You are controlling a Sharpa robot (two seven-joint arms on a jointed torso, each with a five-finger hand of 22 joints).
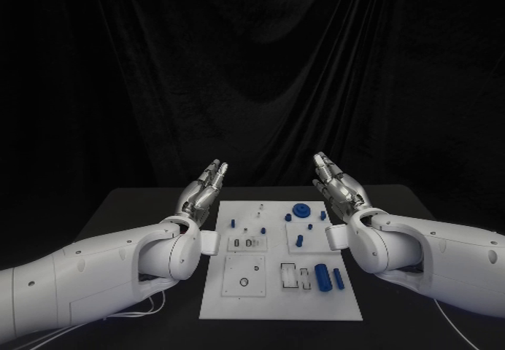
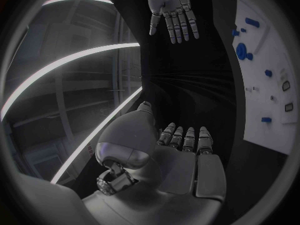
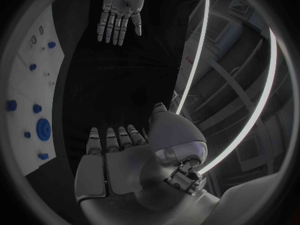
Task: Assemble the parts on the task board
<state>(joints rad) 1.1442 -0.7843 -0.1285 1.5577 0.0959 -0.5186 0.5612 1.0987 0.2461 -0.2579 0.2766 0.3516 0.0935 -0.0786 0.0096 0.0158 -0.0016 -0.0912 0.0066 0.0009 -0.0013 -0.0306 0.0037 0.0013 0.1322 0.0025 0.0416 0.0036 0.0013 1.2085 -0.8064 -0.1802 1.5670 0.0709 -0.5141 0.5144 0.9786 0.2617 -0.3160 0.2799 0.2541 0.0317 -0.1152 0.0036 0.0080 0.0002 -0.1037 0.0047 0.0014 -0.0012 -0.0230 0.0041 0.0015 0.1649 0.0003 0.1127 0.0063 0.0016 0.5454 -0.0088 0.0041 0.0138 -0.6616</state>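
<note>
The white task board (image 1: pixel 237 299) lies flat in the middle of the black table. Small blue parts rest on it: a round gear-like piece (image 1: pixel 303 211) near its far edge, two cylinders (image 1: pixel 323 277) at the near right, and several small pegs (image 1: pixel 233 224). My left hand (image 1: pixel 203 187) is raised above the board's far left corner, fingers straight and apart, holding nothing. My right hand (image 1: pixel 337 182) mirrors it above the far right corner, also flat and empty. The left wrist view shows the left palm (image 2: pixel 181 160), the right hand (image 2: pixel 172 10) and the board (image 2: pixel 262 75); the right wrist view shows the right palm (image 3: pixel 125 160) and the left hand (image 3: pixel 120 12).
Black table surface (image 1: pixel 126 211) lies on both sides of the board, with a dark curtain behind. A thin white cable (image 1: pixel 147 310) trails under my left arm near the table's front edge.
</note>
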